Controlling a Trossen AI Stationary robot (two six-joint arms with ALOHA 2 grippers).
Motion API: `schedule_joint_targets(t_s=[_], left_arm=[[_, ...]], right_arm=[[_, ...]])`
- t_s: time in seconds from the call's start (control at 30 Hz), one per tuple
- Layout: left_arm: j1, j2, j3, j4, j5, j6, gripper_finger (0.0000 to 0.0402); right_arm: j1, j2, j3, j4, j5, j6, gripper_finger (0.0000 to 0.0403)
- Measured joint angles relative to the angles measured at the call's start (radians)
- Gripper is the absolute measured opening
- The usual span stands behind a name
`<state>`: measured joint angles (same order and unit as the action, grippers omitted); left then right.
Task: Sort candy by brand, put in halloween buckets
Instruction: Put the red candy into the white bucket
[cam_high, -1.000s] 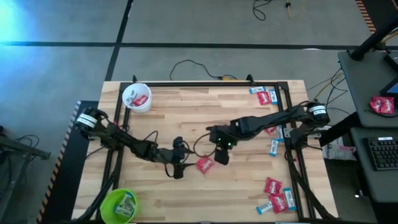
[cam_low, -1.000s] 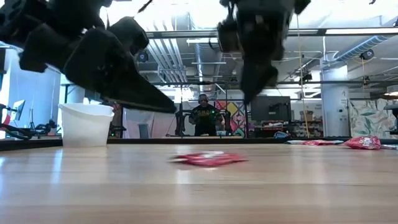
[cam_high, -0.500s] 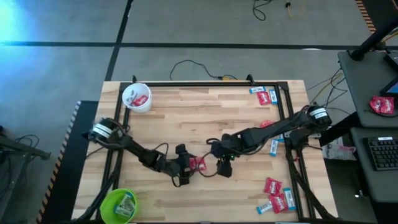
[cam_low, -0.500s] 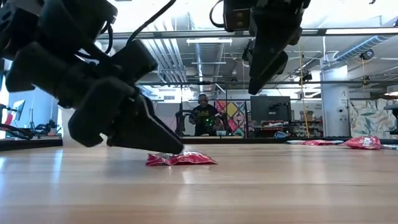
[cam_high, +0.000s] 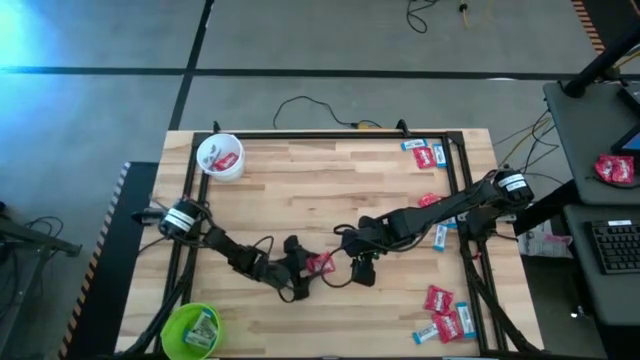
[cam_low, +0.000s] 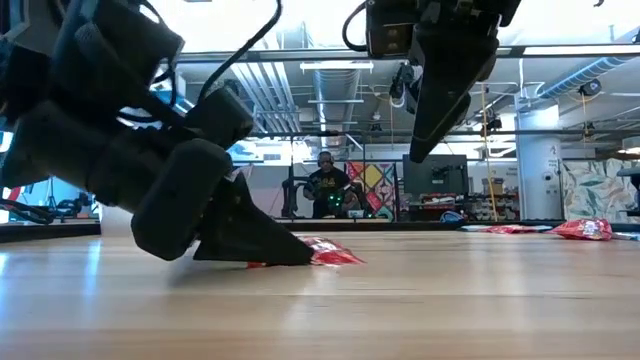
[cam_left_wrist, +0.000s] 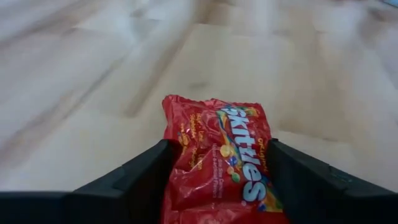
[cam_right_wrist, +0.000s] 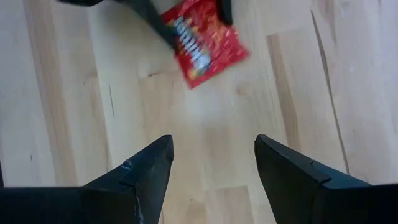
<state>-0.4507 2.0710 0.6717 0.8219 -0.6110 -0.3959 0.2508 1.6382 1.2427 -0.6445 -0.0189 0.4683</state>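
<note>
Picking up: left tool (cam_high: 306, 272) down on surface (cam_high: 340, 180), jaws apart astride red candy (cam_left_wrist: 221, 162). Right tool (cam_high: 362, 268) spread, hovering just beyond. Next: clamp, carry to white bucket (cam_high: 220, 157).

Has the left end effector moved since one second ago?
Yes. In the high view the left end effector has moved slightly down, farther from the white bucket, and its fingers now sit on both sides of the red candy.
</note>
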Motion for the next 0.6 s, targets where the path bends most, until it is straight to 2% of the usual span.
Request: schedule_joint_targets(t_s=[0.17,0.37,0.5,0.6], left_arm=[[0.017,-0.002,-0.071,0.043,-0.114,-0.055,0.0205],[0.022,-0.044,-0.136,0.082,-0.128,-0.031,0.0149],[0.022,-0.159,-0.164,0.024,-0.12,0.087,0.0117],[0.035,-0.321,-0.18,-0.055,-0.121,0.201,0.0099]], right_arm=[[0.0,0.0,0.002,0.051,0.058,-0.035,0.0219],[0.0,0.0,0.002,0.089,0.072,-0.037,0.0219],[0.002,0.0,-0.002,0.104,0.078,-0.043,0.0219],[0.005,0.006,-0.021,0.132,0.151,-0.069,0.0219]])
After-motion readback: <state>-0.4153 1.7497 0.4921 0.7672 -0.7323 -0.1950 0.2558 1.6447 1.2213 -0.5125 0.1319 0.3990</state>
